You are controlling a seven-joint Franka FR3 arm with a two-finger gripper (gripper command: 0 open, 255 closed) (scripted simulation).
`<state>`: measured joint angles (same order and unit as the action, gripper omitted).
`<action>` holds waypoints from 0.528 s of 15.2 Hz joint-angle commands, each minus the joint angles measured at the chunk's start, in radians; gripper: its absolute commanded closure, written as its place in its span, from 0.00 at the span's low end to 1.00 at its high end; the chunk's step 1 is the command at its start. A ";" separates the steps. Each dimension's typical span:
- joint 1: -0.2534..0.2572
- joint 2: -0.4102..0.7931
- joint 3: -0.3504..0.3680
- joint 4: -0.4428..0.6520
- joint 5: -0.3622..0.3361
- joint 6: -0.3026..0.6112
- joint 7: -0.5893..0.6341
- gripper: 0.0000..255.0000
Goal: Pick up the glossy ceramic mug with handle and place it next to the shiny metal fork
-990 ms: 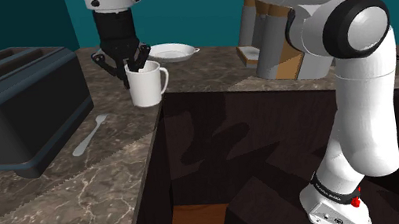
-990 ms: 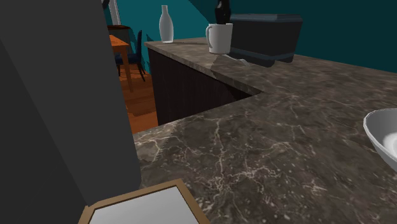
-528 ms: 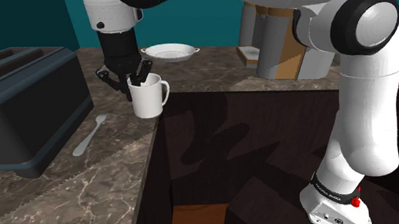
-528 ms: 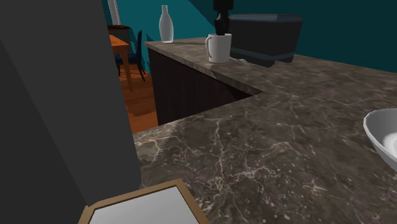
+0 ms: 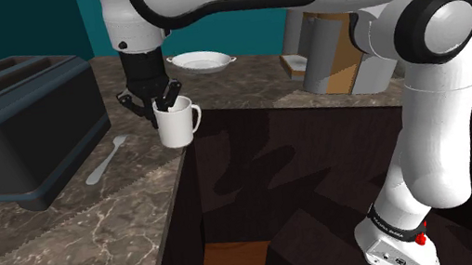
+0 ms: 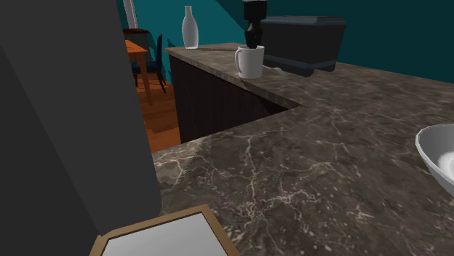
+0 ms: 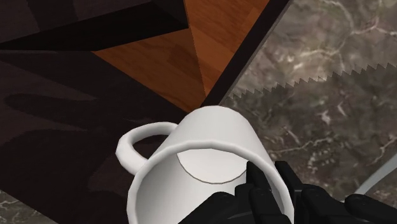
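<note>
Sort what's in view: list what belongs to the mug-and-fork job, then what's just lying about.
Belongs to the job:
white mug, clasped at its rim by the gripper
pale grey fork

Just lying about:
dark toaster
white dish
white bottle
grey bowl
</note>
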<state>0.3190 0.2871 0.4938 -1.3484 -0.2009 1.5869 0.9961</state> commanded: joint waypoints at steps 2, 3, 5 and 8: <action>0.000 -0.001 0.000 -0.001 0.000 0.001 0.000 1.00; 0.000 -0.001 0.000 -0.001 0.000 0.001 0.000 1.00; 0.000 -0.001 0.000 -0.001 0.000 0.001 0.000 0.00; 0.000 -0.001 0.000 -0.001 0.000 0.001 0.000 0.00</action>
<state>0.3188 0.2864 0.4938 -1.3494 -0.2007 1.5877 0.9961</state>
